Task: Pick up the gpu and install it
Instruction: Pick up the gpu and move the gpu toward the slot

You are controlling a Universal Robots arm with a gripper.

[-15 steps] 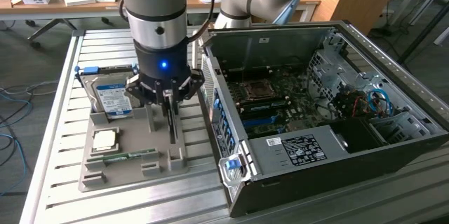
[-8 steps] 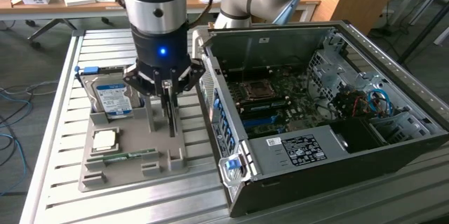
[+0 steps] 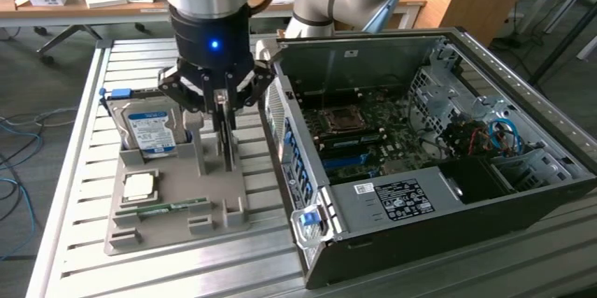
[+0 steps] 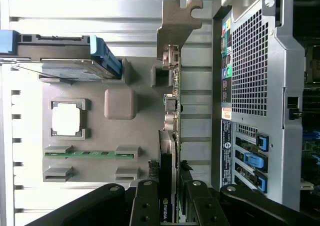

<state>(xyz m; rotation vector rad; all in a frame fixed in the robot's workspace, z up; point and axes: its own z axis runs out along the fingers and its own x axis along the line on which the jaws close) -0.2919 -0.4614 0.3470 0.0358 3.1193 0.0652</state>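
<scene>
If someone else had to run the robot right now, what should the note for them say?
Gripper: shut on the gpu, which stands upright on edge at the grey tray.
Done: the gpu is grasped. I cannot tell if it sits in its slot or just above it.
Left: the gpu is not yet in the open computer case, so it is not installed.

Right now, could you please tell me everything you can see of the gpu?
The gpu stands upright on its edge on the grey holder tray, beside the open computer case. Seen edge-on, it is a thin green board with a metal bracket at one end and a black part bearing an NVIDIA label. The claw grips it from above, with one finger on each face.
</scene>
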